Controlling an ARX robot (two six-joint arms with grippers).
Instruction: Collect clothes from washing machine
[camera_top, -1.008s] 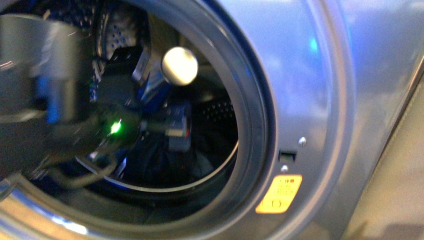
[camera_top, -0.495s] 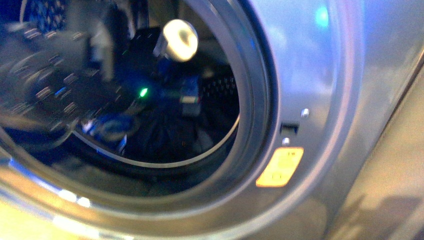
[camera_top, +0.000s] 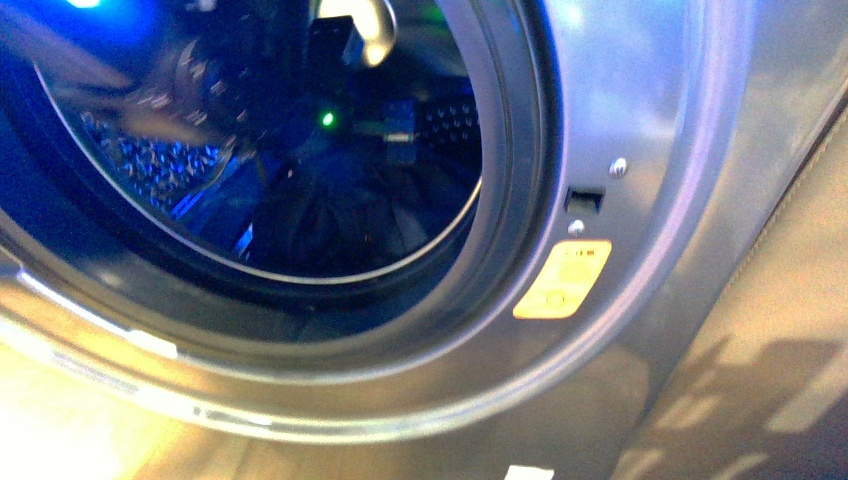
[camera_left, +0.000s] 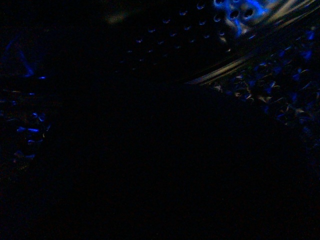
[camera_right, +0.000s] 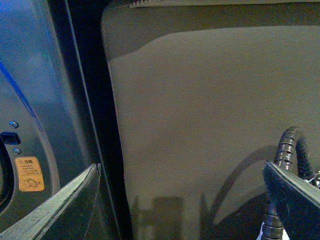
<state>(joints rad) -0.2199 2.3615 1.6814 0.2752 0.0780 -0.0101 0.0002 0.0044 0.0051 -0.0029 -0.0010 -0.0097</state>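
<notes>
Grey metallic front-loading washing machine (camera_top: 640, 120): at the left of its round mouth, the dimpled steel drum (camera_top: 150, 165) holds the blurred left arm (camera_top: 200, 70). The left claw is lost in blur, so I cannot tell its state; the left wrist view is dark. The dark navy soft fabric garment (camera_top: 330, 220) lies low in the drum. An orange label (camera_top: 562, 280) sits right of the mouth. The right claw (camera_right: 181, 170) hangs outside the machine, spread wide, empty.

Laundry spot: washing machine (camera_top: 620, 90) w/ open drum.

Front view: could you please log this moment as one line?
left arm: in washing machine drum | clothes: in drum | right end effector: open, outside
</notes>
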